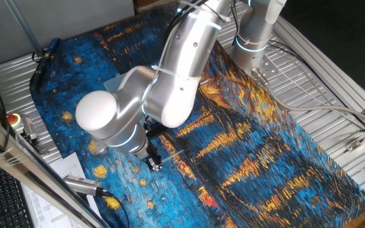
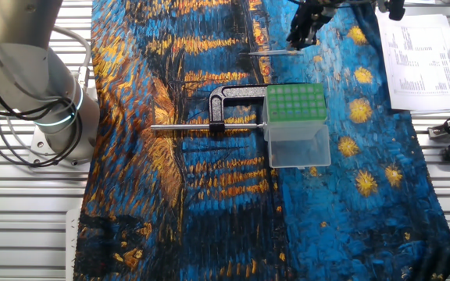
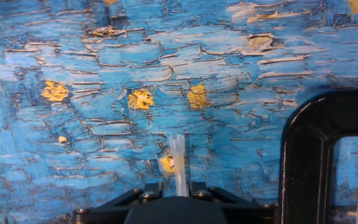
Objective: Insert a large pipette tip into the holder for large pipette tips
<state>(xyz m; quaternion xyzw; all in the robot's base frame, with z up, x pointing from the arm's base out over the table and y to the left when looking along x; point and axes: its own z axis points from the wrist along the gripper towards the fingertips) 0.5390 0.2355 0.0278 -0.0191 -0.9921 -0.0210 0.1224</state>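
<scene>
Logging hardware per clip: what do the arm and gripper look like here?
The arm has smooth silver-grey rounded links with a white domed joint cap and thin glowing cyan rings at the joints. Thin cables run along its upper link. The gripper is small and black, with visible screws in the hand view. No markings are readable.

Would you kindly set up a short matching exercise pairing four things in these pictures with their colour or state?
Things:
1. large pipette tip
2. holder
3. clamp frame
4. hand

Descriptions:
A. black, lying on the cloth
B. pale, translucent, held
C. green top plate with holes
D. shut on the tip

Pairs: 1-B, 2-C, 3-A, 4-D
</scene>
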